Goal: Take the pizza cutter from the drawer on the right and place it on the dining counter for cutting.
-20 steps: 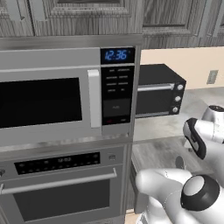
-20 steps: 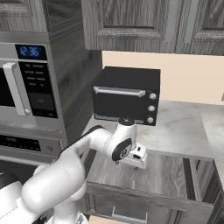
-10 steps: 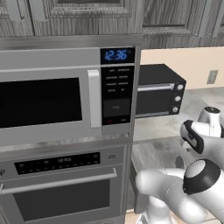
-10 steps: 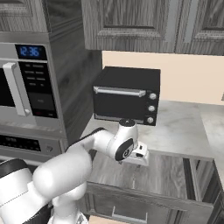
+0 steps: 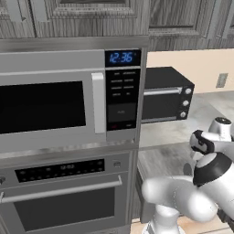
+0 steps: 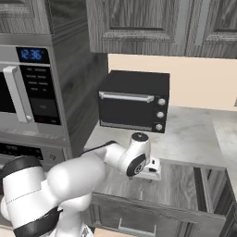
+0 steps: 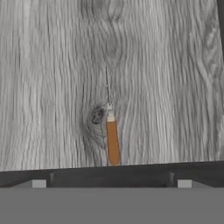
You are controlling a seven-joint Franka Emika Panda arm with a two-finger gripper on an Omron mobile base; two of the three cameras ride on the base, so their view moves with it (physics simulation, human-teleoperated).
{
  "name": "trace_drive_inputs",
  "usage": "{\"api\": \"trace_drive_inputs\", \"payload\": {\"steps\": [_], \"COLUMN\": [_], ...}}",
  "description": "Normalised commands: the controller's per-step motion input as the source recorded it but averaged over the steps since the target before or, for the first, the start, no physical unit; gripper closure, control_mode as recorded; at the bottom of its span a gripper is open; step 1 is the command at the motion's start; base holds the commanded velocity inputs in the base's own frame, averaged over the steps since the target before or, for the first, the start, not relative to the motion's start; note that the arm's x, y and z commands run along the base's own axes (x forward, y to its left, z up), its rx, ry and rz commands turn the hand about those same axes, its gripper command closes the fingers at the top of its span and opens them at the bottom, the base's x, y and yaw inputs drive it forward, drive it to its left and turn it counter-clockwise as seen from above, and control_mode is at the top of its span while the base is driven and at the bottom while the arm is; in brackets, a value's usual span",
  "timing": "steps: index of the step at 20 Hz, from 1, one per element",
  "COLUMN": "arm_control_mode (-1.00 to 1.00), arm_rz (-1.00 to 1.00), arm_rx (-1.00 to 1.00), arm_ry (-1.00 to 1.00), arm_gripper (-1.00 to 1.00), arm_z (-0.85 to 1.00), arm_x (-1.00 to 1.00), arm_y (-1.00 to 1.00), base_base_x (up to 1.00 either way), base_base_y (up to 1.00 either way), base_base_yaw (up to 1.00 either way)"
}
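The pizza cutter (image 7: 112, 139) lies on the wood-grain floor of the open drawer (image 7: 170, 65). I see it edge-on in the hand view: a short brown handle nearest me and the thin wheel blade as a dark line beyond. My gripper (image 7: 111, 183) hangs right above it, open, its fingertips (image 7: 38, 183) set wide on either side of the handle and holding nothing. From the right base camera the hand (image 6: 152, 171) points down into the pulled-out drawer (image 6: 180, 185), in front of the worktop. The dining counter is out of view.
A black toaster oven (image 6: 134, 102) stands on the grey worktop (image 6: 194, 134) just behind the drawer. To the left are the microwave (image 5: 45, 100) and the wall oven (image 5: 64, 196). Wall cabinets (image 6: 152, 23) hang overhead.
The arm's elbow has swung round and the hand has shifted slightly right over the open drawer. The jaws stay wide apart.
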Motion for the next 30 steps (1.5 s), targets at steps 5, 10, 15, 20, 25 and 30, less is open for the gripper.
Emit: {"api": "trace_drive_inputs", "payload": {"steps": [5,10,15,20,25,30], "arm_control_mode": [-1.00,-1.00,-1.00,-1.00,-1.00,-1.00], "arm_rz": [0.00,0.00,0.00,0.00,0.00,0.00], "arm_rx": [0.00,0.00,0.00,0.00,0.00,0.00], "arm_ry": [0.01,0.05,0.02,0.00,0.01,0.00], "arm_gripper": [-1.00,-1.00,-1.00,-1.00,-1.00,-1.00], "arm_z": [-0.23,-0.08,-0.07,-0.21,-0.30,-0.31], "arm_x": [0.00,0.04,0.16,0.12,0.00,0.00], "arm_y": [0.00,0.00,0.00,0.00,0.00,0.00], "base_base_x": [0.00,0.00,0.00,0.00,0.00,0.00], "base_base_y": [0.00,0.00,0.00,0.00,0.00,0.00], "base_base_yaw": [0.00,0.00,0.00,0.00,0.00,0.00]}}
